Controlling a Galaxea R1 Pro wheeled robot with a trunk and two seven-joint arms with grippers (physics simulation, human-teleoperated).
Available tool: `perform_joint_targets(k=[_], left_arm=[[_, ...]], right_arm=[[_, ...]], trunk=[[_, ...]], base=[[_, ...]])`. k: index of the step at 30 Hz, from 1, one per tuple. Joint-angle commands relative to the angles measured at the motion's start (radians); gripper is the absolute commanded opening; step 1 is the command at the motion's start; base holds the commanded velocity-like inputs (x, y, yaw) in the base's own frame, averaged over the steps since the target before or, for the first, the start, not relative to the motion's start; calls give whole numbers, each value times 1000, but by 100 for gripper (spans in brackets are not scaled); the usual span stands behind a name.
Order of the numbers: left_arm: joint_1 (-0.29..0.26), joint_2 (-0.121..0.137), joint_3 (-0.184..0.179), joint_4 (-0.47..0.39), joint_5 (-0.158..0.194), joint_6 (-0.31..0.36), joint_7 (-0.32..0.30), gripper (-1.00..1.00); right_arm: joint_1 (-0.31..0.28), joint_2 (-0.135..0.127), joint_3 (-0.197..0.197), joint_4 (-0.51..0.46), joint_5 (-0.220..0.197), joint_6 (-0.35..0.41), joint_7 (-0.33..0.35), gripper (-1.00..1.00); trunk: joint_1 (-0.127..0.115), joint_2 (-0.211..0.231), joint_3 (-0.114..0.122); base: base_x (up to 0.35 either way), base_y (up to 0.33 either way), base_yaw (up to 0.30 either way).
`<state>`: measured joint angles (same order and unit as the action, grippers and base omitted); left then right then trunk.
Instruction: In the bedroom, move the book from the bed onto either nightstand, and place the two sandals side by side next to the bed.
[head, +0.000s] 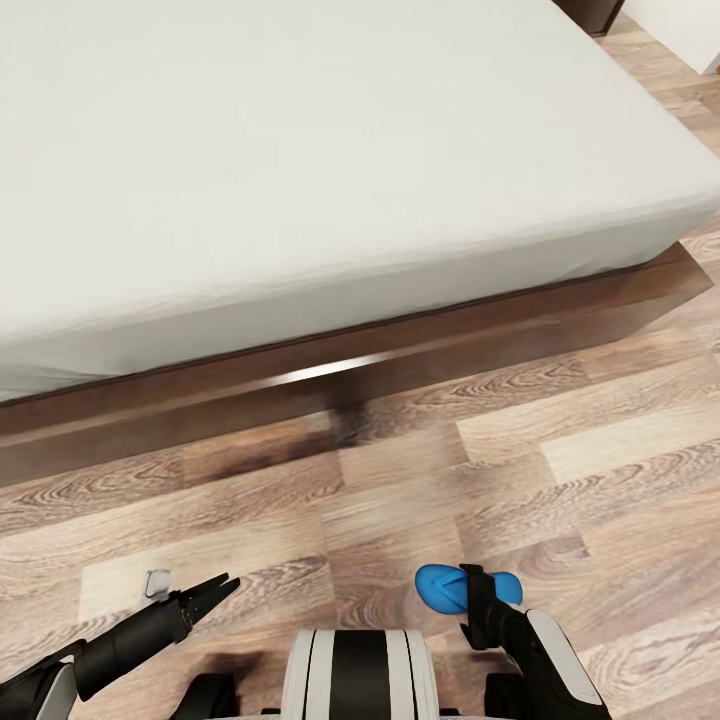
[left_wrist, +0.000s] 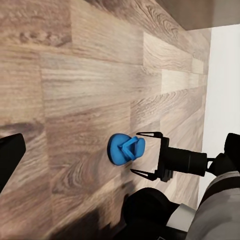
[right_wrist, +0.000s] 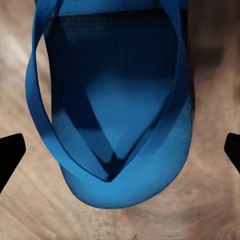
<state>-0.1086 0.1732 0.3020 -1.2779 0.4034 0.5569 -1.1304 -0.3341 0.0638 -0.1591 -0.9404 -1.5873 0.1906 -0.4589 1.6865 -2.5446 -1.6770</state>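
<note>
- While lying flat on the floor (head: 560, 450), well short of the bed (head: 300, 180) frame: one blue sandal (head: 445, 587).
- Right tool (head: 480, 610) spread wide, straddling it, nothing gripped.
- Left tool (head: 205, 598) apart, fingers near-closed, empty.
- Probably light, bendy foam; straps floppy. Better pinched across sole edges.

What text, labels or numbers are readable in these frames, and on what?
None. The blue sandal between the right claw's fingers has plain straps and sole, no brand. The bed, the wood floor and the left claw carry no markings.
</note>
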Motion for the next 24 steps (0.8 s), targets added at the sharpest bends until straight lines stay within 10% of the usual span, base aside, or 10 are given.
perform_joint_targets(k=[1,24], left_arm=[[0,0,0,0,4,9,-2,100],[0,1,0,0,5,9,-2,100]], right_arm=[[0,1,-5,-1,-3,5,-6,100],[0,2,-4,-1,-3,5,-6,100]], trunk=[[0,0,-1],[0,0,-4]], base=[[0,0,0],[0,0,0]])
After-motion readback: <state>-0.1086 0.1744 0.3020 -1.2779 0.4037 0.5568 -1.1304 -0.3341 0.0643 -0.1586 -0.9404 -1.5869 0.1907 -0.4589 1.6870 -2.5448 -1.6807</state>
